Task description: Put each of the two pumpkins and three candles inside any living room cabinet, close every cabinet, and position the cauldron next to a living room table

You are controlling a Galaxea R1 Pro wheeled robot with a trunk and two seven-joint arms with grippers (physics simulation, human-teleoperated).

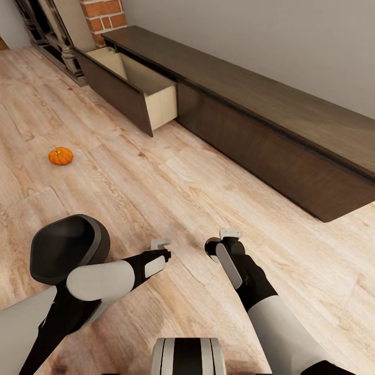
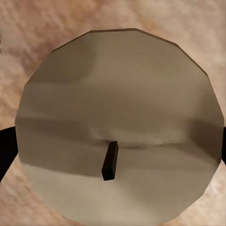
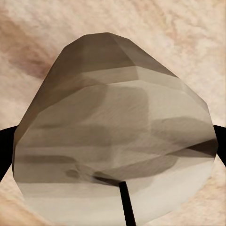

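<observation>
Gripped a candle [image 2: 120, 127] in the left gripper [image 1: 160, 244] and another candle [image 3: 113, 146] in the right gripper [image 1: 229, 234], jaws closed on each, low over the plank floor [image 1: 172, 187]. Left one pumpkin [image 1: 61, 155] on the floor, well apart from the cabinet [image 1: 271, 130], whose end drawer [image 1: 133, 86] stood pulled open.

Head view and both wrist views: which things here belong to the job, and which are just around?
Job:
- pumpkin on the floor
- cabinet, one drawer open
- candle in the left hand
- candle in the right hand

Just around:
- brick fireplace
- dark railing
- wood floor
</observation>
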